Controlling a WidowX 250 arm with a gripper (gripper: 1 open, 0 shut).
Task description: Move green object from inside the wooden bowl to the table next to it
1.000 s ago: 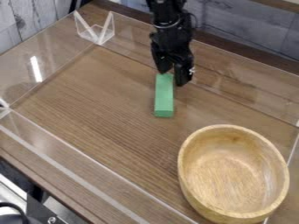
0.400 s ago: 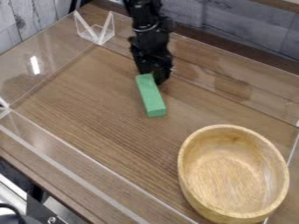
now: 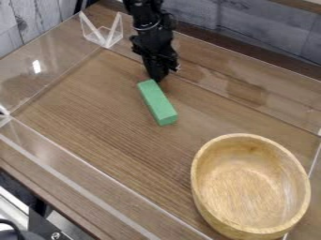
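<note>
Green block: the light green, flat, bar-shaped block [image 3: 157, 102] lies on the brown wood-grain tabletop [image 3: 88, 122], outside the bowl and well apart from it, its long side slightly askew to the grain.
Reason for its place: the task wants it out of the bowl and on the table, so this spot appears to meet the goal.
Pincer: the small black pincer [image 3: 156, 74] is closed, just beyond the block's far end, with nothing visible in its grip; it has just nudged that end to the left.
Bowl: round, shallow, pale tan wood, its thick smooth rim [image 3: 200, 178] curving around a bare inside.
Block surface: plain and matt-looking, straight-edged, perhaps plastic or painted wood; being flat, it should sit steadily.
Next: probably lift the arm clear; a low sweep could nudge the block.
</note>
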